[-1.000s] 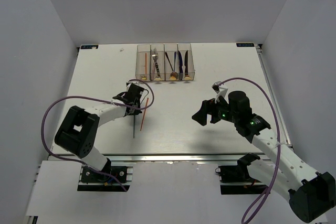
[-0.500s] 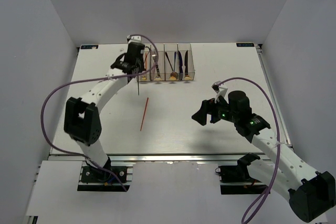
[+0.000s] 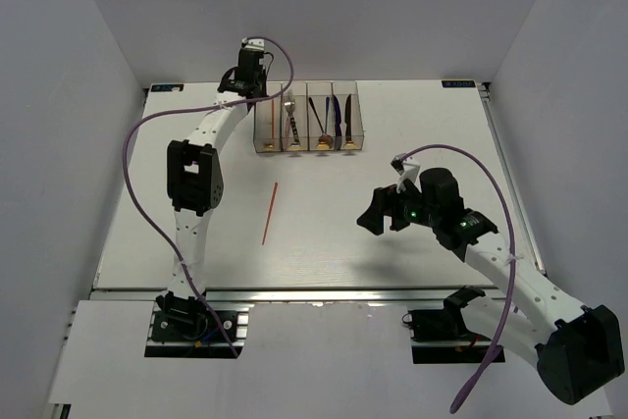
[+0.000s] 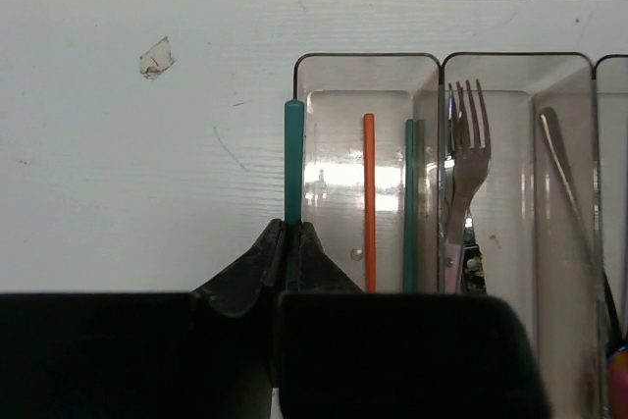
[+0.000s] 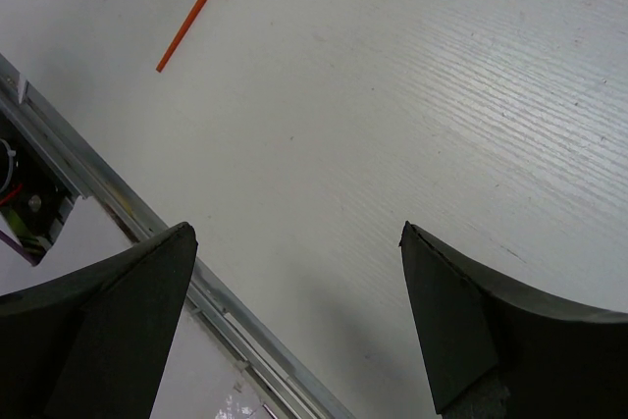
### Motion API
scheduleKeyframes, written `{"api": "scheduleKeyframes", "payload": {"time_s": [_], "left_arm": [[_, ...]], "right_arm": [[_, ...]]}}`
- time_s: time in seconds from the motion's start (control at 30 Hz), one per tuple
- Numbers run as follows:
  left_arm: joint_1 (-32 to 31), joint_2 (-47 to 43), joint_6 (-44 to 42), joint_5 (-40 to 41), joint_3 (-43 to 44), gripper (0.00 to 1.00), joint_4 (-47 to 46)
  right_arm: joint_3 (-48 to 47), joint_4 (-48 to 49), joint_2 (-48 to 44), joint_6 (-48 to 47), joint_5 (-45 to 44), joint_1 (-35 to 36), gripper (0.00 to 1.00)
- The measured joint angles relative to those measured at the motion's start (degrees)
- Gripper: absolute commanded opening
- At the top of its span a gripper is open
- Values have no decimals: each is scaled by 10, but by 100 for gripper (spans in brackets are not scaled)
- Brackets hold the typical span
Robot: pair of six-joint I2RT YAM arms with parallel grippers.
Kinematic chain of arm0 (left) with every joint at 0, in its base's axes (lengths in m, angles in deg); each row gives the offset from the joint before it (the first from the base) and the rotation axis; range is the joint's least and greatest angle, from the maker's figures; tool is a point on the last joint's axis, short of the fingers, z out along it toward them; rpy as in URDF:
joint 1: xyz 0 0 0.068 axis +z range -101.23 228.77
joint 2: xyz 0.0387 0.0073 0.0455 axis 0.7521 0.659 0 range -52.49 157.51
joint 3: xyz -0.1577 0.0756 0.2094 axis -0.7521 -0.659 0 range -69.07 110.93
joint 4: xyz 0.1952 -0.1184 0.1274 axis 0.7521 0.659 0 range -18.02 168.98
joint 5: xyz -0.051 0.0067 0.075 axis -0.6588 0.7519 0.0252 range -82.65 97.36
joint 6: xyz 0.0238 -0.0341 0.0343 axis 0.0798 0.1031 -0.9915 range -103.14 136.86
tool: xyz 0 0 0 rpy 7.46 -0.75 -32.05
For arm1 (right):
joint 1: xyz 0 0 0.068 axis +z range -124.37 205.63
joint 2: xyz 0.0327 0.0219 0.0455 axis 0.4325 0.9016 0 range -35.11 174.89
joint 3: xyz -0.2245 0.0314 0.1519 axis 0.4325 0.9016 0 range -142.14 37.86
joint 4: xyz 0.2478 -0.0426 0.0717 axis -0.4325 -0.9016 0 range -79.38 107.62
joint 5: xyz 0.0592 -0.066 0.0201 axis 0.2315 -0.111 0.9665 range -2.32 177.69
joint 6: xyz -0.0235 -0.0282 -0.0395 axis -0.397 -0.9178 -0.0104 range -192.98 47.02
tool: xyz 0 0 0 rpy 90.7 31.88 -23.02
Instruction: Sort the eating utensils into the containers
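worktop (image 3: 412,134): red chopstick (image 3: 270,213) loose
left gripper (image 4: 292,231): pinching teal chopstick (image 4: 293,154) at leftmost bin (image 4: 368,56) left wall
right gripper (image 5: 296,237): wide, empty

Four clear containers (image 3: 319,82) stand joined in a row at the far middle of the table. The leftmost bin (image 4: 334,76) holds a red chopstick (image 4: 369,203) and a teal stick (image 4: 409,203). The next bin holds a silver fork (image 4: 466,164), and dark and blue pieces fill the two right bins. A teal chopstick (image 4: 293,164), pinched in the left gripper (image 4: 292,233), lines up with the leftmost bin's left wall. A loose red chopstick (image 3: 270,213) lies nearer, well apart from the bins.
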Motion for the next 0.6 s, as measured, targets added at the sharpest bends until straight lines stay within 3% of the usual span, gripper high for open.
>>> {"api": "scheduleKeyframes", "payload": {"time_s": [0.13, 0.47, 0.53, 0.57, 0.6], "left_arm": [[9, 15, -10, -25, -5, 36, -20], [7, 14, -9, -71, -40, 49, -68], [7, 11, 0, -73, -44, 62, -69], [7, 1, 5, -73, -58, 98, -73], [7, -12, 12, -72, -75, 98, -71]], "right_arm": [[0, 0, 11, -3, -1, 0, 89], [-5, 0, 42, -8, -4, 0, 89], [-7, 0, 47, -8, -5, 0, 89], [-9, 0, 48, -8, -7, 0, 89], [-10, 0, 50, -8, -7, 0, 89]]}}
